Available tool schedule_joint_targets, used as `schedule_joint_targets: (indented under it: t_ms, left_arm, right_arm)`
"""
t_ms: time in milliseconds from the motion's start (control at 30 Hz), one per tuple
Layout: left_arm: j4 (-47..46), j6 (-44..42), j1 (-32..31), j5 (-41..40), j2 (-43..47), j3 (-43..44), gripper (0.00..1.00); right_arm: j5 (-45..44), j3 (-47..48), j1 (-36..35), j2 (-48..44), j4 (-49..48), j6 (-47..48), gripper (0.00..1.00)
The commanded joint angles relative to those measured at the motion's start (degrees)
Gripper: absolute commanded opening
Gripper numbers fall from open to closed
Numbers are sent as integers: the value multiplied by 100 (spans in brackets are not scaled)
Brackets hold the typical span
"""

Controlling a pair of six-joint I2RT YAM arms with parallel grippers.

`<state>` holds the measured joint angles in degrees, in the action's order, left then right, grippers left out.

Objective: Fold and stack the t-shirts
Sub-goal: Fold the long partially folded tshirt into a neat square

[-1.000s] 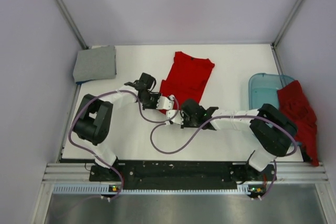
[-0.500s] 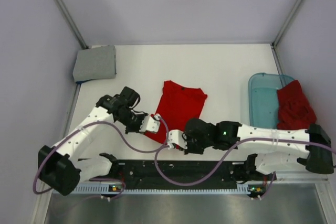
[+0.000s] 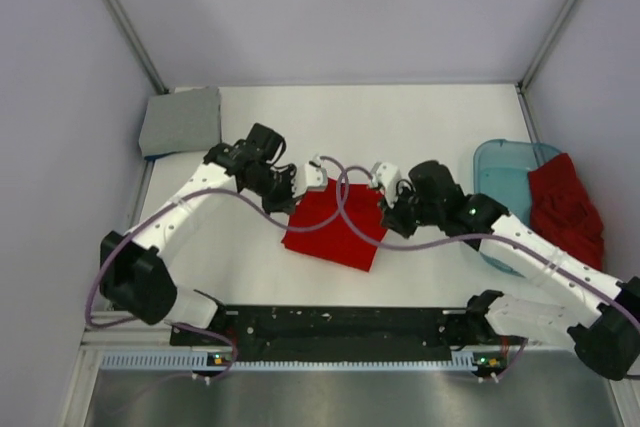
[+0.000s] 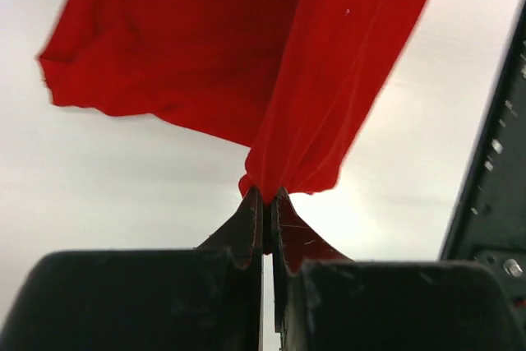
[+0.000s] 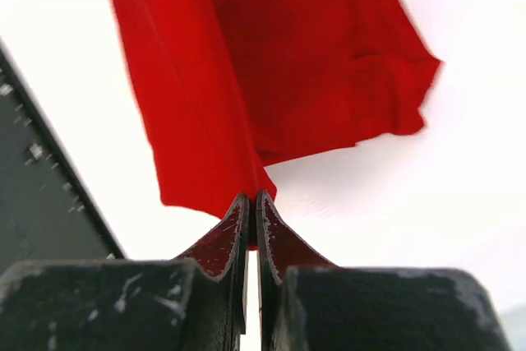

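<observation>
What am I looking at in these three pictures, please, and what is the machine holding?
These are two robot arms bolted to the near edge of a white table. The overhead picture looks down from behind them: the left arm on the left, the right arm on the right. The other two pictures come from a small camera on each wrist, looking along its jaws. The left jaws and the right jaws are each shut on the far edge of one bright red t-shirt. A folded grey t-shirt lies in the far left corner. A darker red t-shirt hangs over the rim of a light-blue plastic tub on the right.
</observation>
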<state>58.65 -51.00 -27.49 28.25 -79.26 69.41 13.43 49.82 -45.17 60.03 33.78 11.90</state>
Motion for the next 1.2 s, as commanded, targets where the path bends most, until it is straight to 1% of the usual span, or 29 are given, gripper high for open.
schedule_joint_targets:
  t_ms: [0, 133, 333, 567, 667, 767, 800, 867, 900, 967, 1033, 1100, 1167]
  left_arm:
    - [-890, 741, 120, -891, -694, 555, 0]
    - [-1075, 969, 156, -1093, -1432, 1205, 0]
    - [-1189, 1505, 322, -1506, -2575, 2111, 0]
    - [-1558, 1769, 358, -1744, -3393, 2630, 0]
    - [-1708, 1927, 367, -1849, -3718, 2858, 6]
    - [-1804, 2146, 367, -1911, -4026, 3175, 18]
    - [-1848, 2225, 358, -1946, -4114, 3271, 19]
    - [-1997, 2427, 358, -2068, -4333, 3465, 22]
    - [-2094, 2515, 358, -2174, -4456, 3579, 25]
    - [-2200, 2683, 358, -2411, -4693, 3851, 33]
    - [-2200, 2780, 358, -2622, -4896, 4141, 35]
    - [-2200, 2894, 375, -2763, -5037, 4379, 39]
    - [-2157, 3104, 437, -2755, -5029, 4555, 46]
  right_arm:
    - [81, 115, 965, 359, -380, 93, 0]
    - [37, 405, 1448, 1211, -652, 251, 0]
    - [-16, 835, 1915, 2248, -1268, 286, 0]
    - [-69, 1240, 2178, 3207, -1321, 286, 0]
    - [-130, 1442, 2214, 3558, -1391, 286, 0]
    - [-366, 1670, 2249, 3953, -1532, 182, 0]
    - [-455, 1793, 2275, 4112, -1550, 103, 3]
    - [-613, 2056, 2337, 4481, -1559, -99, 5]
    - [-709, 2162, 2372, 4700, -1550, -205, 8]
    - [-1209, 2496, 2390, 4991, -1384, -459, 17]
    - [-1526, 2672, 2434, 5106, -1339, -627, 22]
    - [-1668, 2778, 2512, 5106, -1322, -995, 34]
    - [-1747, 2945, 2609, 5080, -1173, -1433, 43]
